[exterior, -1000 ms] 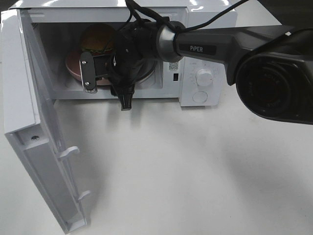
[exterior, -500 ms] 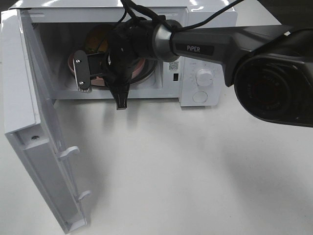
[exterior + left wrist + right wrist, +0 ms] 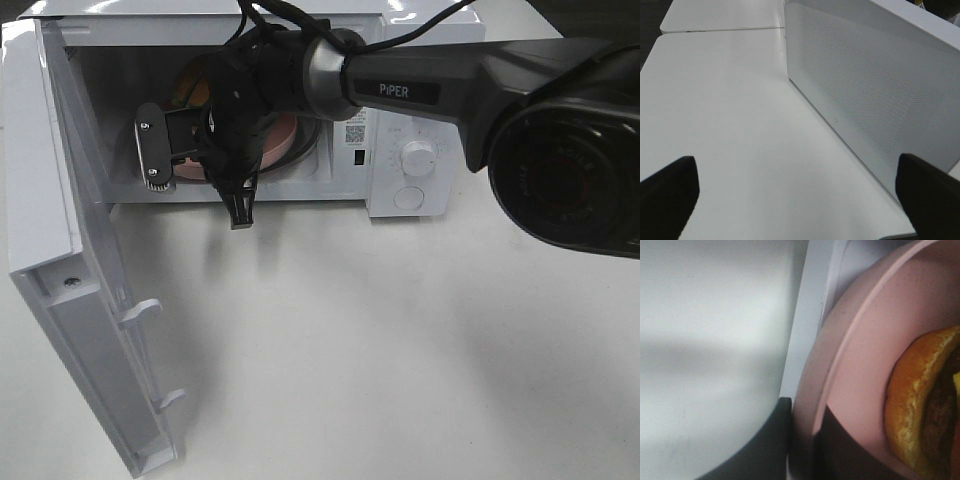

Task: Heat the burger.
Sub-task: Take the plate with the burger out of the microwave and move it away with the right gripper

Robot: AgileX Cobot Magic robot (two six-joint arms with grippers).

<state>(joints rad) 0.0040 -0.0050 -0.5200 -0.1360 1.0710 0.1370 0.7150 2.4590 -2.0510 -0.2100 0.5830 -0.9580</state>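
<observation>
Burger (image 3: 920,400): I see it on the pink plate (image 3: 860,370), inside the microwave cavity; from the high camera only a sliver of golden bun (image 3: 192,90) shows behind my right arm. In the right wrist view the bun edge and dark patty sit well in from the plate's rim.

Pink plate: it lies in the open microwave (image 3: 420,110); its rim passes between my right fingers.

Right gripper (image 3: 802,440): I have it closed down on the plate's rim, one dark finger (image 3: 765,445) outside the rim and the other inside, over the plate's surface. In the high view it reaches into the cavity from the right.

Microwave: white, at the back of the table (image 3: 350,340), dial (image 3: 419,157) on its right-hand panel.

Door (image 3: 70,260): swung wide to the left of the high view; my left wrist camera looks along its perforated panel (image 3: 865,85).

Left gripper (image 3: 800,195): fully spread, both fingertips at the frame corners, holding nothing, over bare table beside the door.
</observation>
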